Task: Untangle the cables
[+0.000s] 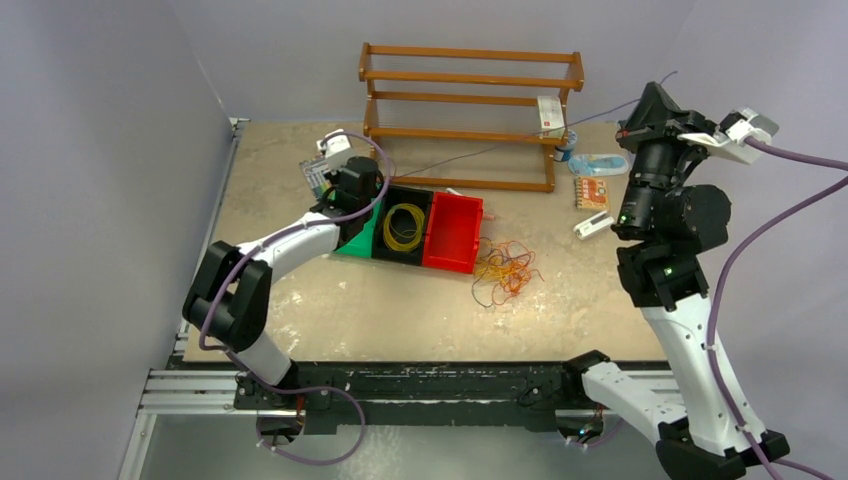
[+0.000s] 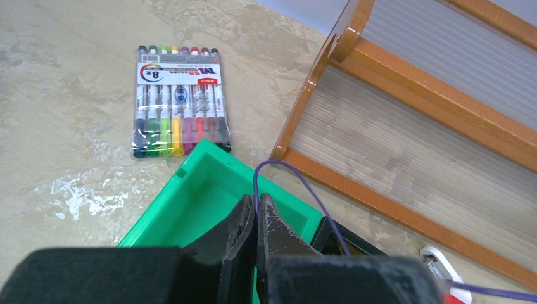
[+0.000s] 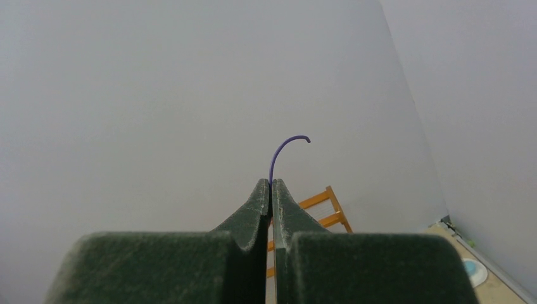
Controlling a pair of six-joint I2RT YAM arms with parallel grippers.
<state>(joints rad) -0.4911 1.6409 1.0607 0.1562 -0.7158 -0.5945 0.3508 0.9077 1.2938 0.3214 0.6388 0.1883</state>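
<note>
A thin purple cable [image 1: 600, 111] is stretched in the air between my two grippers. The left gripper [image 2: 258, 199] is shut on one end of it above the green bin [image 2: 209, 183], and a purple loop [image 2: 278, 166] arcs past its fingertips. My right gripper [image 3: 271, 185] is raised high at the right, shut on the other end, whose short tip [image 3: 291, 140] curls upward. In the top view they are the left gripper [image 1: 368, 192] and right gripper [image 1: 652, 90]. A tangle of orange, yellow and purple cables [image 1: 505, 270] lies on the table beside the red bin [image 1: 455, 232]. A yellow cable coil [image 1: 404, 227] lies in the black bin.
A wooden rack [image 1: 470, 115] stands at the back of the table. A pack of markers [image 2: 177, 101] lies left of the green bin. Small packets and a box [image 1: 591, 192] sit at the back right, under the raised right arm.
</note>
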